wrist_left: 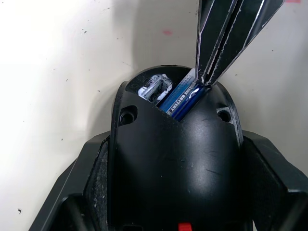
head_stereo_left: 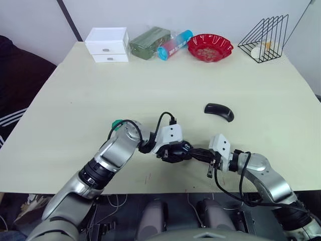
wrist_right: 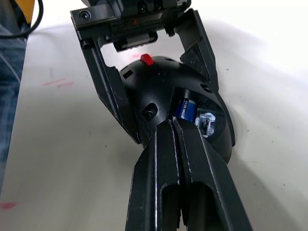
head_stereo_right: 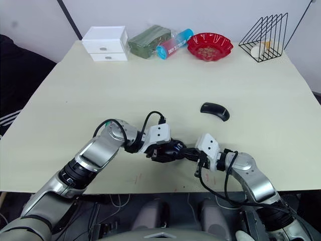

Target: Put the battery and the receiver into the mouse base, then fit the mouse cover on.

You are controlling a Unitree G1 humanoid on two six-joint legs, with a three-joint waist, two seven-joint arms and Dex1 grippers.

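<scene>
Left gripper (wrist_right: 144,72) jaws clamp the mouse base (wrist_right: 178,103); right gripper (wrist_left: 211,77), jaws clenched, seats the battery (wrist_left: 180,98) (receiver (wrist_left: 155,89) alongside). Next: fetch mouse cover (head_stereo_left: 219,111).

Mouse base at the near edge of the worktop (head_stereo_left: 75,100), between my two claws.

My left claw (head_stereo_left: 173,152) holds the mouse base (wrist_right: 163,91) from its left, a finger on each side; my right claw (wrist_right: 177,126) comes in from the right, its closed tips resting in the base's open bay against the battery (wrist_left: 182,97), with the receiver (wrist_left: 155,87) lying just beside the battery. The mouse cover (head_stereo_left: 219,111) lies farther back and to the right, well apart. Along the far edge, left to right: drawer box (head_stereo_left: 107,44), pouch (head_stereo_left: 149,42), tube (head_stereo_left: 174,44), bowl (head_stereo_left: 210,47), wire rack (head_stereo_left: 266,37).
</scene>
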